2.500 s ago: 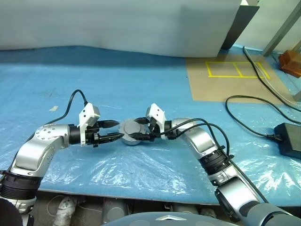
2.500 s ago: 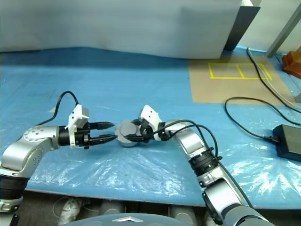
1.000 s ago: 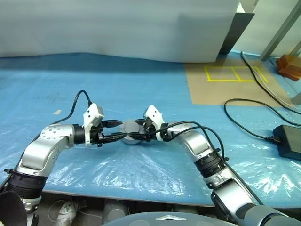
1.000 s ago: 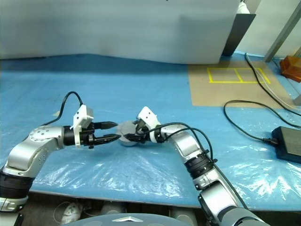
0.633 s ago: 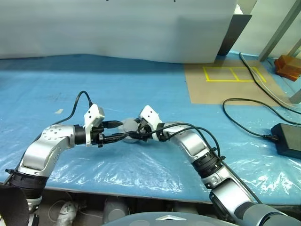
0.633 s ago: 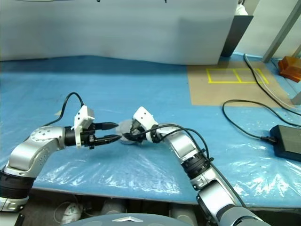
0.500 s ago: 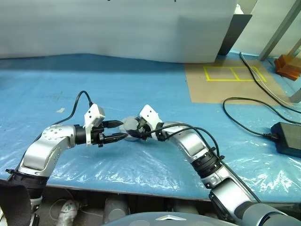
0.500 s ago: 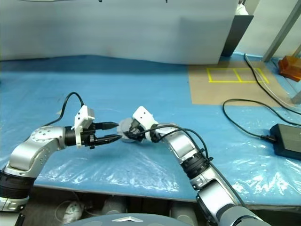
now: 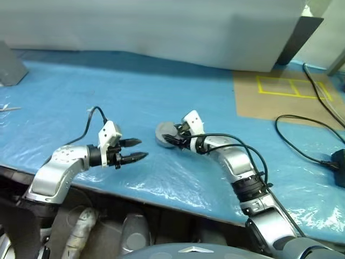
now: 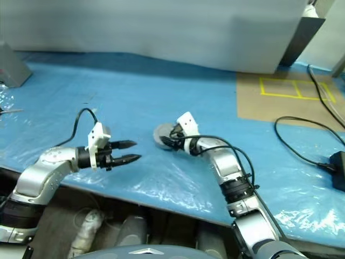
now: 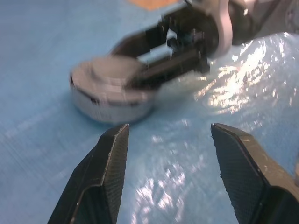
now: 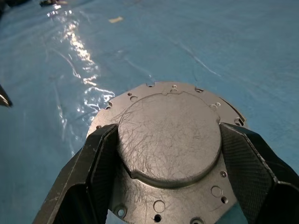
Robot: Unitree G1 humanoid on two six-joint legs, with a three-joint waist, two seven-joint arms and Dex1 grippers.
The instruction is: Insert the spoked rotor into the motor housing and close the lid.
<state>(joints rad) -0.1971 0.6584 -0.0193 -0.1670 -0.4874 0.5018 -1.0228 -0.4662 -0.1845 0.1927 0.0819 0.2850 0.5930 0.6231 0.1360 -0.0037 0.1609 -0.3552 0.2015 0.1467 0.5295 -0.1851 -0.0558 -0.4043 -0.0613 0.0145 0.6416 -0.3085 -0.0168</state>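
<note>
The motor housing [image 11: 108,105], a round silver-grey cup, rests on the blue sheet with the lid [image 12: 168,140] lying on top of it. The lid's raised centre sits between the two fingers of my right gripper [image 12: 168,127], which touch its sides; that gripper reaches in from the right [image 9: 170,138]. My left gripper [image 9: 143,148] hovers open and empty a short way to the left of the housing, pointing toward it. The spoked rotor is hidden.
Crinkled blue plastic sheet [image 9: 108,91] covers the table, whose front edge runs close under both arms. A grey box [image 9: 11,67] stands far left. At the right are a brown board with yellow tape [image 9: 285,94], a black cable [image 9: 307,140] and a black adapter [image 9: 339,172].
The whole view has swung to the left. A gap has opened between my left gripper and the housing, which it stood right beside. My right gripper stays on the lid.
</note>
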